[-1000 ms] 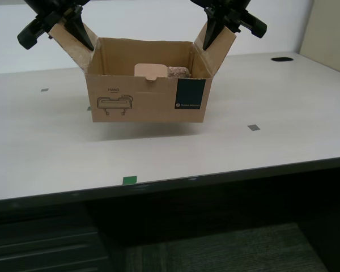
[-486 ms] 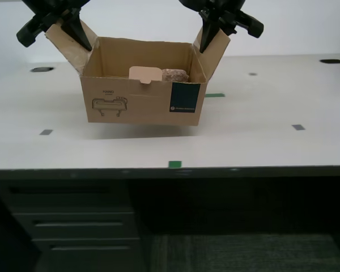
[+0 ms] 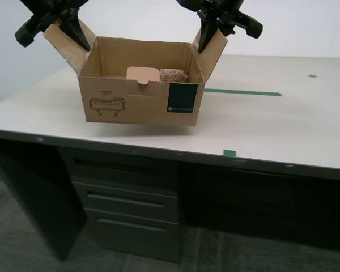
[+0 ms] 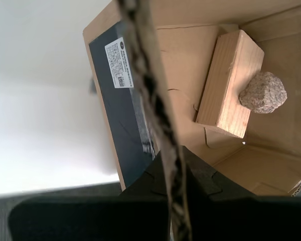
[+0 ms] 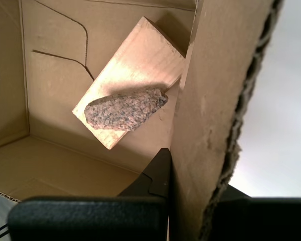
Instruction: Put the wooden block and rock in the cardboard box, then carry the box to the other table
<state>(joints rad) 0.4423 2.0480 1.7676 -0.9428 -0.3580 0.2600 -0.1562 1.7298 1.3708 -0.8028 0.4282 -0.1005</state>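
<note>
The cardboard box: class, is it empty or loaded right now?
Loaded. Inside the cardboard box, the rock lies on the wooden block; the second wrist view shows the same.

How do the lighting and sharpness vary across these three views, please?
Exterior view: even, soft light, faint shadow under the cardboard box. Second wrist view: flap edge blurred up close, background washed out. First wrist view: the rock casts a shadow onto the wooden block.

Fingers pinch flap of cardboard box — rock on wooden block.
</note>
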